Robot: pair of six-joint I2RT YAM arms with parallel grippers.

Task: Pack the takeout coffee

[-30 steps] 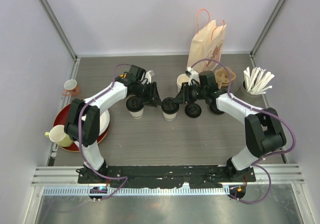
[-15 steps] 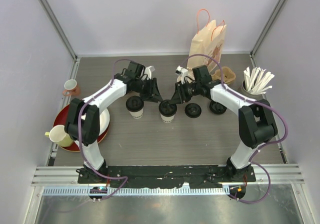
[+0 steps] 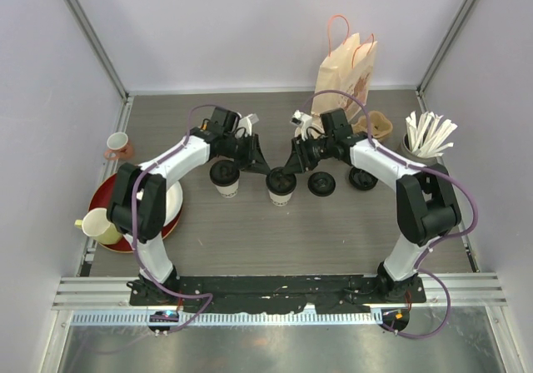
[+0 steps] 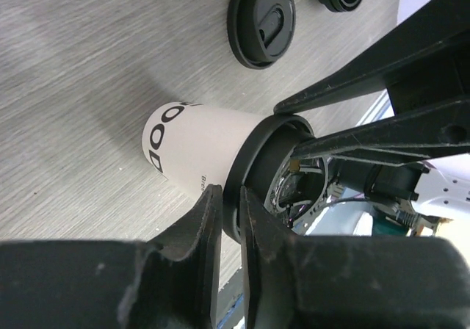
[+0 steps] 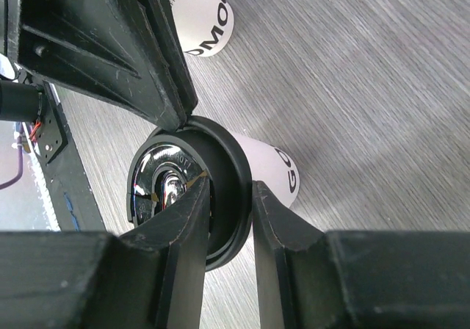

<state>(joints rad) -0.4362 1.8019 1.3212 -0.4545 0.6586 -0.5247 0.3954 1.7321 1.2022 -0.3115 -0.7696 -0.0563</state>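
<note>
Two white paper coffee cups with black lids stand mid-table: one on the left (image 3: pixel 225 179), one in the centre (image 3: pixel 281 187). My left gripper (image 3: pixel 266 166) reaches the centre cup from the left. In the left wrist view the left gripper (image 4: pixel 229 215) is shut on the rim of the lid (image 4: pixel 253 164) of this cup (image 4: pixel 194 142). My right gripper (image 3: pixel 290 166) comes from the right. In the right wrist view the right gripper (image 5: pixel 229 200) is shut on the same lid (image 5: pixel 220 164). The other cup (image 5: pixel 200 12) stands behind.
Two loose black lids (image 3: pixel 321 183) (image 3: pixel 362 179) lie right of the centre cup. A paper bag (image 3: pixel 346 69) stands at the back, beside a brown carrier (image 3: pixel 376 126) and a holder of white sticks (image 3: pixel 429 136). At the left are a pink cup (image 3: pixel 118 146), a red tray (image 3: pixel 104 198) and a cream mug (image 3: pixel 98 225).
My left gripper has barely moved and has closed on the centre cup's lid. My right gripper has shifted slightly left with the centre cup and closed in on its lid.
</note>
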